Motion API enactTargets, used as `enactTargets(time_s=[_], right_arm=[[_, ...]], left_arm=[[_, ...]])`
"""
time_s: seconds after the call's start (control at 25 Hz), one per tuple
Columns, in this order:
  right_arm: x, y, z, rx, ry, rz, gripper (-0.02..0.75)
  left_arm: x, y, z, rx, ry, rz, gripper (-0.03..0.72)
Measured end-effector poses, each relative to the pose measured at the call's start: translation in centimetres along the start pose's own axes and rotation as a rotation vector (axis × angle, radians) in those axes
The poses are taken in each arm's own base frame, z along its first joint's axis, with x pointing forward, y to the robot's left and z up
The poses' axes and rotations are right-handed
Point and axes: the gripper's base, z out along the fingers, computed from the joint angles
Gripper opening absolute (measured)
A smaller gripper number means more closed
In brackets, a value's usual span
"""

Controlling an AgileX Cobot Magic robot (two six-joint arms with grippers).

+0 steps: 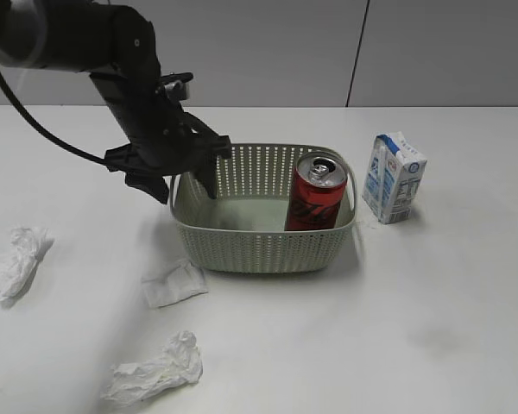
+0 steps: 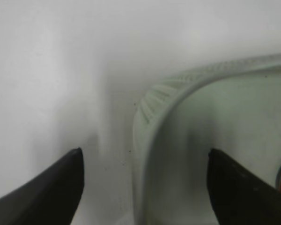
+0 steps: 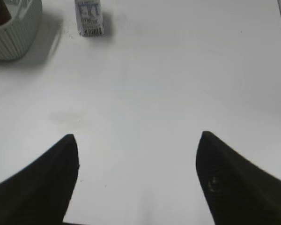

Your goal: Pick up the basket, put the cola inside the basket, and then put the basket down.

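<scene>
sage-green basket (image 1: 263, 246) on counter (image 1: 432, 319), cola (image 1: 315, 195) upright inside. left hand (image 1: 187, 176) spread astride basket's left rim. right hand (image 3: 138, 176) spread.

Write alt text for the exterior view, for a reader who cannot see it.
A pale green slotted basket sits on a white table with a red cola can standing upright inside at its right end, while the black left gripper straddles the basket's left rim, jaws open. A small white-and-blue carton stands right of the basket, and three crumpled tissues lie at front left.
</scene>
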Motion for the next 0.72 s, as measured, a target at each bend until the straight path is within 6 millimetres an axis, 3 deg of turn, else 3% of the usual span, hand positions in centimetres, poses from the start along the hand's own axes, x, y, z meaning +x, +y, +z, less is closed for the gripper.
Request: enactTargets(time_s=[0.12,0.4,0.56,0.72], right_arm=[[2.7,0.0,0.3,-0.004,-0.004,0.005,0.591],[5.2,0.1,-1.3,-0.032,-0.171,0.029,0.591],[5.8,0.0,-2.2,-0.037,-0.244,0.034,0.591],[5.9,0.1,-2.3,-0.04,-0.251,0.036,0.589]], left_arm=[[-0.5,0.3,-0.6,0.011,0.011,0.01,0.656],[-4.1,3.1,-5.1,0.028,-0.029,0.011,0.672],[-6.0,6.2,-7.8,0.018,-0.065,-0.012,0.67],[-6.2,10.5,-9.3,-0.062,-0.02,-0.005,0.663]])
